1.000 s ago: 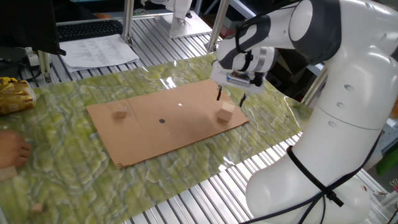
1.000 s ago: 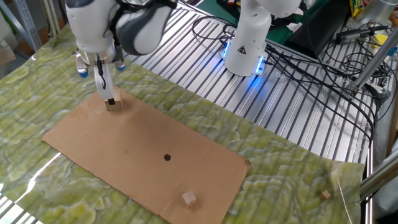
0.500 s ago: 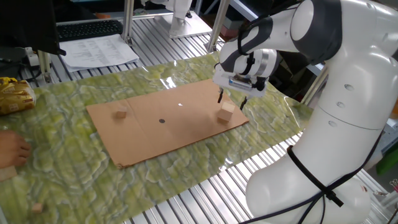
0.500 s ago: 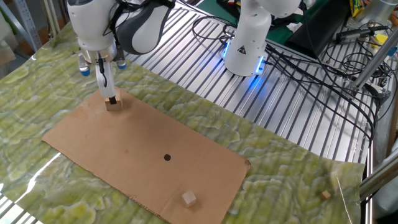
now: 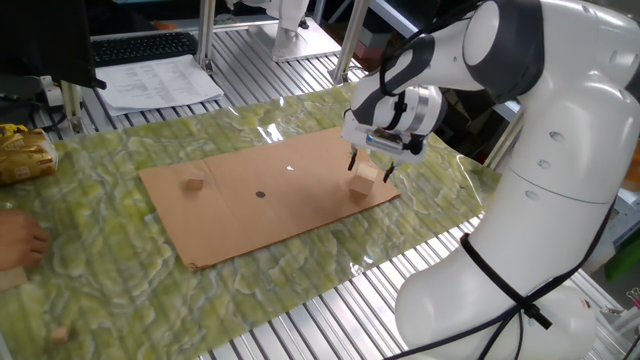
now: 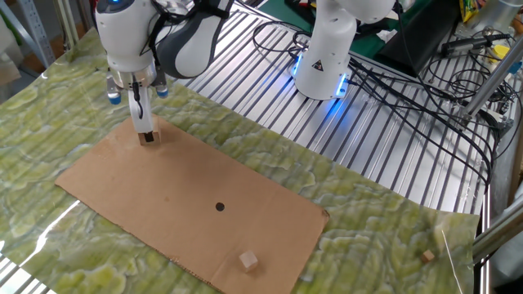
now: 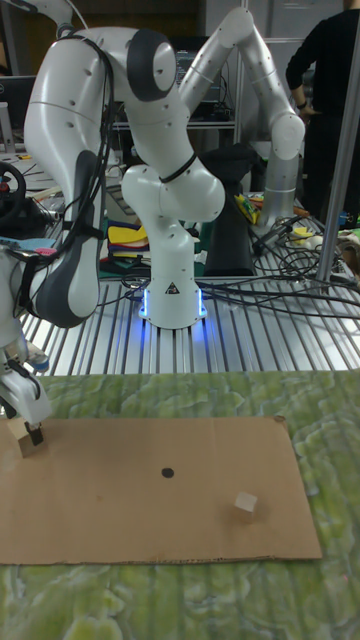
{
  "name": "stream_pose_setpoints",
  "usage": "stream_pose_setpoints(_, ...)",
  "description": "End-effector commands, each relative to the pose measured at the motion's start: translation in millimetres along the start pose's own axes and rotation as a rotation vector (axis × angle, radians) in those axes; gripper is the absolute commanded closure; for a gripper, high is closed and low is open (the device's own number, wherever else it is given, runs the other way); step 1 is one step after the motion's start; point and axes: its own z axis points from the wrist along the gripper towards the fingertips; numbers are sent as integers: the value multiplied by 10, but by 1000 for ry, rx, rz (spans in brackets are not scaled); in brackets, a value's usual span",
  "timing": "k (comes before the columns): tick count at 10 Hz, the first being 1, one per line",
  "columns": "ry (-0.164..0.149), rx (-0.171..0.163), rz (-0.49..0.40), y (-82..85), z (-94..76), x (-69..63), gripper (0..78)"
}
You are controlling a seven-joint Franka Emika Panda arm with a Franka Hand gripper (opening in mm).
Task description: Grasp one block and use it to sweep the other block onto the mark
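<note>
In the tall fixed view, the larger block (image 7: 30, 443) sits at the far left of the cardboard sheet (image 7: 150, 520), close to its left edge and back corner. The tool (image 7: 30, 432) stands right over it, fingers pointing straight down and spread, one on either side of the cube. They are low enough to straddle it, but I cannot tell whether the pads touch the wood yet. That vertical pose probably suits a square pinch on two opposite faces, so the cube can serve as a flat pusher.

Near the middle of the sheet lies the mark (image 7: 167, 472), a small dark round dot, with bare cardboard all round it.

Further right, near the front right corner, rests the smaller block (image 7: 245, 507), well apart from the dot and from the tool. It is a plain pale tan wooden cube, standing flat.

Dot between the two cubes: the held block would presumably have to go round behind the small one before sweeping it.
</note>
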Motion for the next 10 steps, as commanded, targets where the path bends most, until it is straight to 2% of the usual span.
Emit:
stream_pose_setpoints(1,-4,-17,-3,-10,60,-3,1)
stream_pose_setpoints(2,4,-26,-3,-12,86,-2,1)
stream_pose_setpoints(5,-7,-29,-5,-19,147,0,1)
stream_pose_setpoints(8,-36,-8,-12,-4,136,5,1)
stream_pose_setpoints(10,-40,-3,-6,28,110,14,1)
